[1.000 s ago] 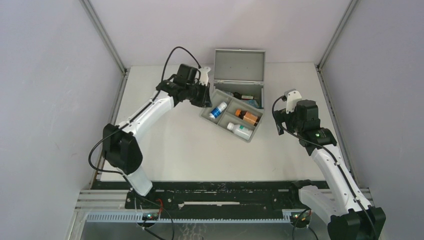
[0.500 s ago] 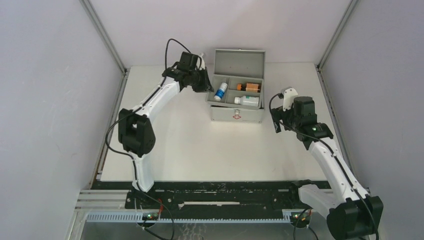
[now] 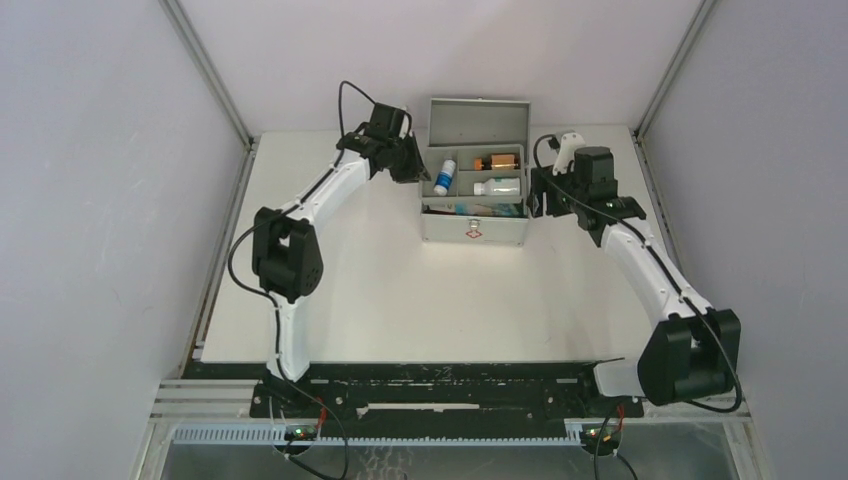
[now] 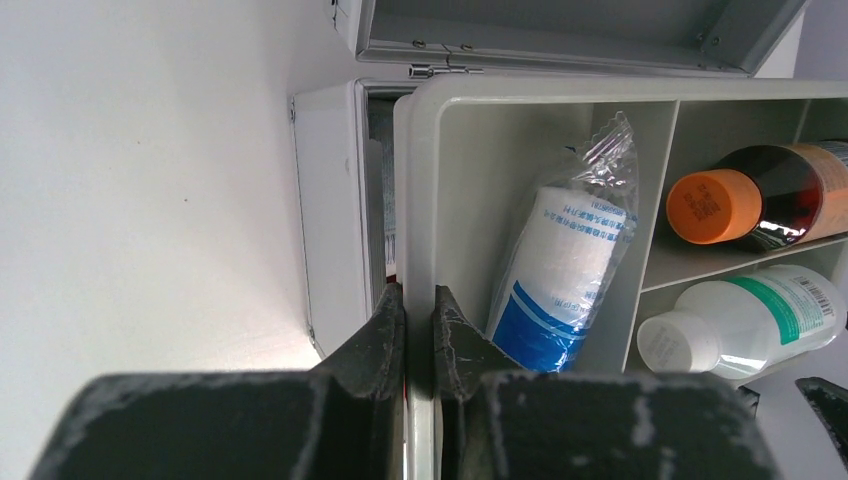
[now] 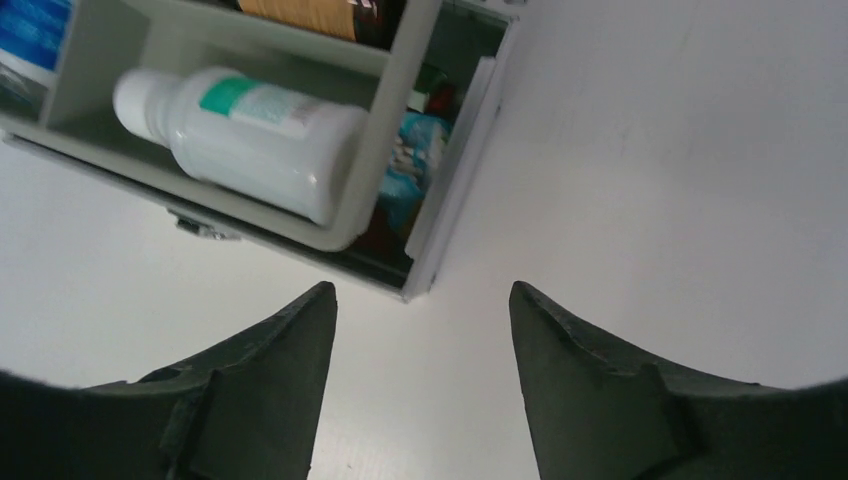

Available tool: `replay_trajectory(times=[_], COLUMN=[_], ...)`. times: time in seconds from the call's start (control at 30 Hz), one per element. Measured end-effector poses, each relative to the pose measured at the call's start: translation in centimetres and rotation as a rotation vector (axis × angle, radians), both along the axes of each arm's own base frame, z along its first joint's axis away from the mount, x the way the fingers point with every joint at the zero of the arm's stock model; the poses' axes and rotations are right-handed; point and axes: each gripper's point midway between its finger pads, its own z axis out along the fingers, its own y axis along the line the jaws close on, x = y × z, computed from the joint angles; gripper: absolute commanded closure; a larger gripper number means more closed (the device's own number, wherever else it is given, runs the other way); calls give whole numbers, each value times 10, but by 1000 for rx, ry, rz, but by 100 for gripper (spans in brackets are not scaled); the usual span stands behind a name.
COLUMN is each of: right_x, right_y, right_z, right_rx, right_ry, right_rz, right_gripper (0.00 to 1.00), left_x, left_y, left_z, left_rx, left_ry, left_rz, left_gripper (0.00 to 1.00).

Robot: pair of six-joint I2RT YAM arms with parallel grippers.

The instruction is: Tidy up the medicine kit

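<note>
Kit pos.: the medicine kit (image 3: 474,228) stands at the far-centre of the table (image 3: 400,290), front wall toward the arm bases, between the two grippers.

Kit appearance: grey metal rect. box. The lid (image 3: 479,125) is swung open and stands upright at the back. A small red-white diamond sticker (image 3: 473,233) is on the front wall. A grey tray (image 3: 463,176) covers the back part of the mouth of the box, leaving a strip open at the front; we cannot tell whether it is fully seated. Blue packets show below it along the front edge.

Tray contents, 3 compartments:
- L: blue-white wrapped roll (image 4: 565,270)
- far R: amber bottle w/ orange cap (image 4: 760,195)
- near R: white bottle w/ green label (image 5: 250,125), lying on its side

L gripper (image 4: 420,330): fingers pressed onto the tray's left wall, one pad inside and one outside, wall pinched between them. The kit's own side wall (image 4: 330,200) lies just outside that.

R gripper (image 5: 420,300): fingers spread wide, nothing between them. It sits just beside the kit's right end, near corner, apart from the box.
</note>
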Motion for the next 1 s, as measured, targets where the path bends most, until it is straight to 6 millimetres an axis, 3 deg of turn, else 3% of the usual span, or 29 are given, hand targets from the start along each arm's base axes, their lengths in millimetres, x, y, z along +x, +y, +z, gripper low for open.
replay_trajectory(times=[0.27, 0.53, 1.0], right_x=[35, 40, 42], right_y=[13, 14, 8], right_z=[9, 5, -1], right_rx=[137, 176, 181], right_ry=[6, 17, 33], right_rz=[-33, -53, -66], right_gripper=[46, 47, 49], left_x=[0, 4, 7], left_y=[-9, -18, -13], left_z=[-10, -17, -27], left_rx=[8, 23, 75], left_ry=[17, 14, 7], left_rz=[5, -1, 21], left_gripper=[100, 100, 100])
